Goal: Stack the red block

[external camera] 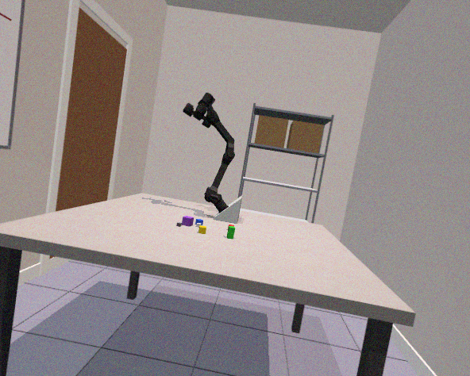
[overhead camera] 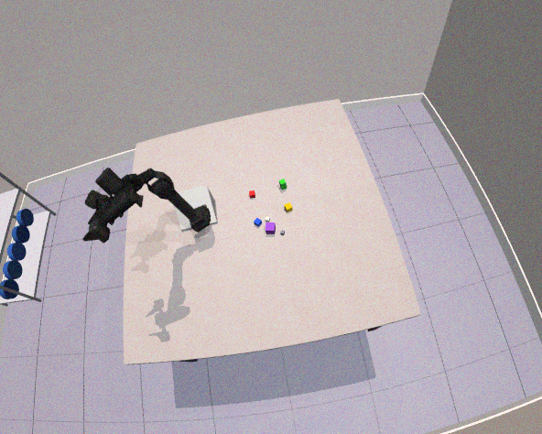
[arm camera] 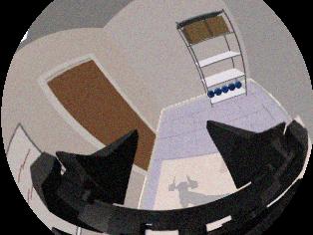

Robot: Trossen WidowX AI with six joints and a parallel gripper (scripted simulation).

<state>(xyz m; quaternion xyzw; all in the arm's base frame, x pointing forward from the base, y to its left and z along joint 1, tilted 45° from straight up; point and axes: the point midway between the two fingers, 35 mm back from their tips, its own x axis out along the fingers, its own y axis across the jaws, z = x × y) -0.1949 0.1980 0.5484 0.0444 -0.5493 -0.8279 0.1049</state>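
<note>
The red block [overhead camera: 252, 193] lies on the table [overhead camera: 262, 289] [external camera: 267, 258], a little left of the green tower [overhead camera: 282, 184] [external camera: 230, 232], which stands upright. In the exterior view the red block is almost hidden behind the tower. My gripper [overhead camera: 95, 232] [external camera: 188, 108] [arm camera: 172, 128] is open and empty. It is raised high on the arm, out past the table's left edge, far from both blocks. The wrist view shows its two fingers against the wall, door and floor.
A yellow block [overhead camera: 287, 207] [external camera: 202, 229], a blue block [overhead camera: 257, 222] [external camera: 199, 221], a purple block [overhead camera: 269, 227] [external camera: 187, 220] and two tiny cubes lie near the tower. The arm stands on a grey base plate [overhead camera: 200, 196]. A metal shelf [overhead camera: 16, 249] [external camera: 287, 162] [arm camera: 215, 54] stands off the table.
</note>
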